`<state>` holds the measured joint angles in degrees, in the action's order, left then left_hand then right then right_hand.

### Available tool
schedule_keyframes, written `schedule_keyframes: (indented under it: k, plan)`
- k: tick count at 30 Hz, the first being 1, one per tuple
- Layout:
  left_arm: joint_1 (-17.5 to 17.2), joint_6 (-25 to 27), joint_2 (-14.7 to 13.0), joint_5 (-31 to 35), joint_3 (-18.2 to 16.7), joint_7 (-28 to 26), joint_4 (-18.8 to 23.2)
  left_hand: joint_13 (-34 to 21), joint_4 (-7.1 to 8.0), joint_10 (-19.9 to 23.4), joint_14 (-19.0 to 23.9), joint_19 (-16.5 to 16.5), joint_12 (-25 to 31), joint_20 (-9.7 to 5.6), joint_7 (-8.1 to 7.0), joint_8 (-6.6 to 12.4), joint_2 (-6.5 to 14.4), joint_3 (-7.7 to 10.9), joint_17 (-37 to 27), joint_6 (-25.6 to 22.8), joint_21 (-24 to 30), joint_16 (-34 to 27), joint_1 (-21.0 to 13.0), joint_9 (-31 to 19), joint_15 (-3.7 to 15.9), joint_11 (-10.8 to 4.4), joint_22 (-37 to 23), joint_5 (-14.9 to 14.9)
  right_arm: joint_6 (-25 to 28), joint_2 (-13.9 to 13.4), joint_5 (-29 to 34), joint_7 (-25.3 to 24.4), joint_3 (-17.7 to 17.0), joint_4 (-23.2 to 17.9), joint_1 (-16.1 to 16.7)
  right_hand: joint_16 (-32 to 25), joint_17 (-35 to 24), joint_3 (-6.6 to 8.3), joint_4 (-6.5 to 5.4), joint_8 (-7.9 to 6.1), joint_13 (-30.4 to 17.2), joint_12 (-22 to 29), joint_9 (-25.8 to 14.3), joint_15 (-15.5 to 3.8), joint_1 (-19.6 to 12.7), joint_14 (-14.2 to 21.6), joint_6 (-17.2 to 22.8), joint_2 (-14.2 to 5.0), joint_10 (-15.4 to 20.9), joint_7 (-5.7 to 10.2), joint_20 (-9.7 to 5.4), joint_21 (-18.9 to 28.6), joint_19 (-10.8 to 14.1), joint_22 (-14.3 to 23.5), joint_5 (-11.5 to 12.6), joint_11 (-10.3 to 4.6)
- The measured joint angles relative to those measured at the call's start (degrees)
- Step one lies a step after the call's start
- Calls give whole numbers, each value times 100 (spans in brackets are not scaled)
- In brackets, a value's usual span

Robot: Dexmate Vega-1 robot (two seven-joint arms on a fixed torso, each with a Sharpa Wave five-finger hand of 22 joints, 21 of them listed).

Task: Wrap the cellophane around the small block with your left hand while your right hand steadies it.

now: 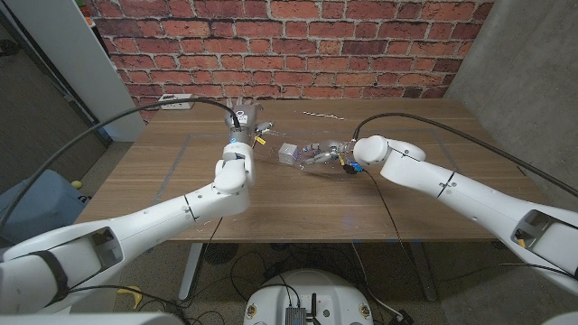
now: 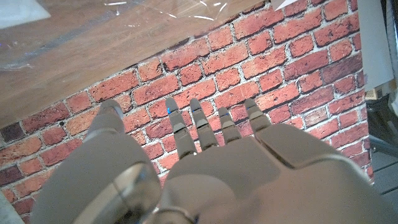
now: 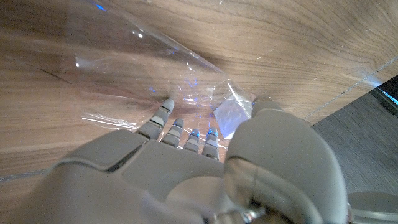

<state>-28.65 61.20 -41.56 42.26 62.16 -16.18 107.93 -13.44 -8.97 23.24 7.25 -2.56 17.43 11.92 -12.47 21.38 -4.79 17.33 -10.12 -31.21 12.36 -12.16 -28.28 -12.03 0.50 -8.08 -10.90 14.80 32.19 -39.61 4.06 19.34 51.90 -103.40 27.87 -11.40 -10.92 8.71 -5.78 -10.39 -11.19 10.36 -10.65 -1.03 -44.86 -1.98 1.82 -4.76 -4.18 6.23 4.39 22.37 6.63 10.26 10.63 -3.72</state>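
Roughly midway along the tabletop, nearer its far edge than its near one, sits the block [image 1: 288, 153], a small pale cube lying inside crumpled cellophane [image 1: 312, 155]. In the right wrist view the block [image 3: 231, 116] shows as a light, bluish-white face under the clear film, and the cellophane [image 3: 143, 74] spreads away from it over the wood in glossy folds and creases.

The right hand [image 1: 336, 153] reaches in from the block's right side and touches the film there. Its fingers [image 3: 163, 113] are slightly apart, their tips pressing down on the cellophane just beside the block, while the thumb comes in on the block's other side; whether they actually clamp the block, I cannot tell.

The left hand [image 1: 242, 119] stands to the block's left, closer to the far edge, with fingers pointing level toward the brick wall. In its wrist view the fingers [image 2: 202, 124] are straight and spread apart, gripping nothing, seen against the brick wall [image 2: 292, 56]. A loose edge of cellophane [image 2: 168, 9] glints on the wood beyond them.

A thin strip of clear film [image 1: 323, 115] lies near the far edge, apart from the rest. A white power strip [image 1: 176, 102] rests at the far left corner of the table [image 1: 298, 212].
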Motion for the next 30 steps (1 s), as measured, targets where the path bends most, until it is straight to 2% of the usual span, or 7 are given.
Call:
schedule_keyframes:
  k: [3,4,8,14,15,19,30]
  plan:
    - [95,65,-53,223,242,216,19,25,-21,304,379,-184,44,8,-8,25,-125,-21,0,-255,56,-77,-260,32,154,-126,0,93,47,7,24,-15,12,5,-12,0,0,0,0,0,0,0,0,0,4,0,0,-4,-6,0,-11,-4,-10,-2,0,6]
    - [136,222,-58,686,342,701,7,36,-35,350,538,-260,15,4,-2,19,-179,-38,0,-279,79,-99,-340,50,165,-131,0,121,65,17,31,-22,35,12,-31,0,0,0,0,0,0,0,0,0,16,0,0,-17,-6,0,-11,-4,-11,-2,0,6]
    - [233,438,-43,1466,606,1495,-102,90,20,231,885,-357,-168,-16,84,-278,-334,-175,0,81,89,-93,-495,85,178,-43,-10,220,140,23,56,-48,62,12,-49,0,0,0,0,0,0,0,0,0,23,1,0,-24,-5,0,-22,-5,-20,0,0,5]
    - [251,488,62,2317,742,2352,-319,120,52,-312,347,-265,-447,23,54,-879,-469,-476,-1,907,-2,181,-675,112,168,-30,-1,352,249,24,84,-68,91,-3,-66,0,-1,-24,24,0,0,0,-1,0,23,1,0,-24,-25,1,-28,-7,-27,4,0,25]
    - [240,465,76,2783,738,2811,-337,120,60,-421,227,-239,-491,12,64,-955,-467,-531,-1,1045,-27,201,-673,112,135,-4,-1,352,259,24,87,-70,102,-8,-73,0,-1,-24,24,0,-1,0,-1,0,23,1,0,-24,-25,1,-28,-8,-27,4,0,25]
    - [49,251,211,3573,550,3619,-443,127,87,-667,-62,-128,-557,25,163,-1102,-490,-697,-1,1413,-73,222,-696,112,-28,146,-1,352,308,24,98,-75,124,-11,-93,0,-1,-24,24,0,0,0,-1,0,23,1,0,-24,-25,1,-28,-8,-27,3,0,25]
    - [-633,-660,603,5129,-279,5517,-489,173,104,-857,-312,-47,-601,5,277,-1102,-490,-865,26,1601,-82,222,-696,138,-3,-9,26,385,393,30,116,-67,177,-3,-147,0,-1,-24,24,0,-1,26,-16,0,83,1,1,-84,-24,1,-28,-21,-26,0,0,25]
